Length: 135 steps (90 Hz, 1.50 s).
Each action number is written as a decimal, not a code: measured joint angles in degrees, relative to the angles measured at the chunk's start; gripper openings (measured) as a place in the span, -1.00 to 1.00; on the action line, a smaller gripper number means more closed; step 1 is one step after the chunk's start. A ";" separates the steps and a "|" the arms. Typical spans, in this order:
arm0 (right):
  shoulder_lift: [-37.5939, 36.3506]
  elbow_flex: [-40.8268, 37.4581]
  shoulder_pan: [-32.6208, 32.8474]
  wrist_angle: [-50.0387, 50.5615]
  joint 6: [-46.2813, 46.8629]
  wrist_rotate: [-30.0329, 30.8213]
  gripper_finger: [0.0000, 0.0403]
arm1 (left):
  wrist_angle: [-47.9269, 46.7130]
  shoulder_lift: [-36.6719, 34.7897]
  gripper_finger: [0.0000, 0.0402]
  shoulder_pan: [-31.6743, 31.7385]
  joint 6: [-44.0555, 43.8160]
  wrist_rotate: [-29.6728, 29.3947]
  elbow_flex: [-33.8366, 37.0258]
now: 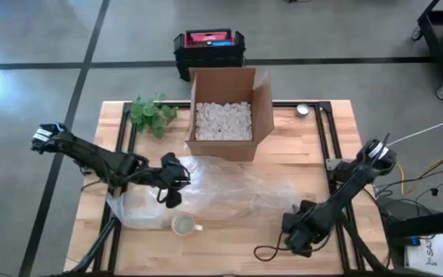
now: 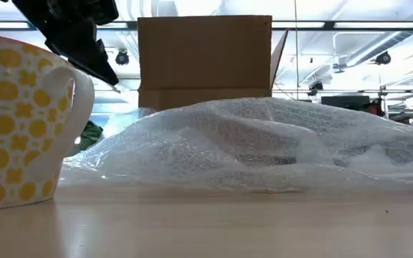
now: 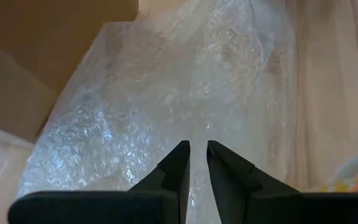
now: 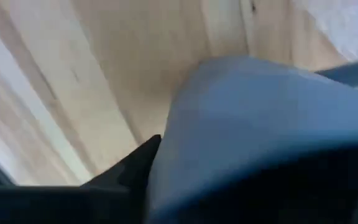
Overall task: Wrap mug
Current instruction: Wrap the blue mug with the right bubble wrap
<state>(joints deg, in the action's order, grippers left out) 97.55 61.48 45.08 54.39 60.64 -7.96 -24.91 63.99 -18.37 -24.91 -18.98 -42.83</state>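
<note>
The white ceramic mug with a yellow dot-and-flower pattern [image 1: 184,225] stands upright on the wooden worktop [image 1: 314,154] near its front edge, left of centre, with its handle pointing toward the right edge. It sits just off the front-left corner of the crumpled sheet of clear bubble wrap [image 1: 229,188], and I cannot tell whether the rim of the sheet touches it. The left gripper [image 1: 169,192] hangs over that same corner of the wrap, just behind the mug toward the back edge, so the mug lies frontward of it. Its fingers [image 3: 178,163] are narrow, a thin gap between them, holding nothing I can make out. This arm is much the nearer; the move likely turns on bringing mug and sheet together.

The right gripper [image 1: 298,231] rests low near the front-right corner, well apart from the mug.
</note>
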 joint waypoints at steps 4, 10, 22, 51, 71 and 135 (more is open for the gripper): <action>0.18 0.09 0.00 -0.02 -1.35 0.04 -0.56 | 0.00 0.06 -0.79 0.00 -0.02 0.00 0.00; 0.04 0.11 -0.11 0.20 -3.53 0.25 -0.81 | 0.02 0.06 -0.79 0.00 -0.50 0.00 0.00; -2.55 0.07 -1.01 0.88 -4.71 0.48 -0.93 | 0.05 0.06 -0.79 0.00 -0.70 0.00 0.00; -7.66 7.76 -6.31 0.26 -19.29 16.22 -0.97 | 3.83 0.06 -0.79 0.08 -1.10 -0.07 0.94; -4.86 6.98 -12.77 -5.26 -30.97 17.63 -0.98 | 5.64 0.06 -0.79 0.09 -1.29 -0.04 1.98; -5.10 -3.28 -9.77 1.81 -20.64 5.64 -0.98 | 6.98 0.34 -0.79 0.09 -1.11 -0.04 2.14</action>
<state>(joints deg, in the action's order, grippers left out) 92.45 58.20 35.31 56.20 40.00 -2.32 -17.93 64.34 -18.28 -26.02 -19.03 -40.69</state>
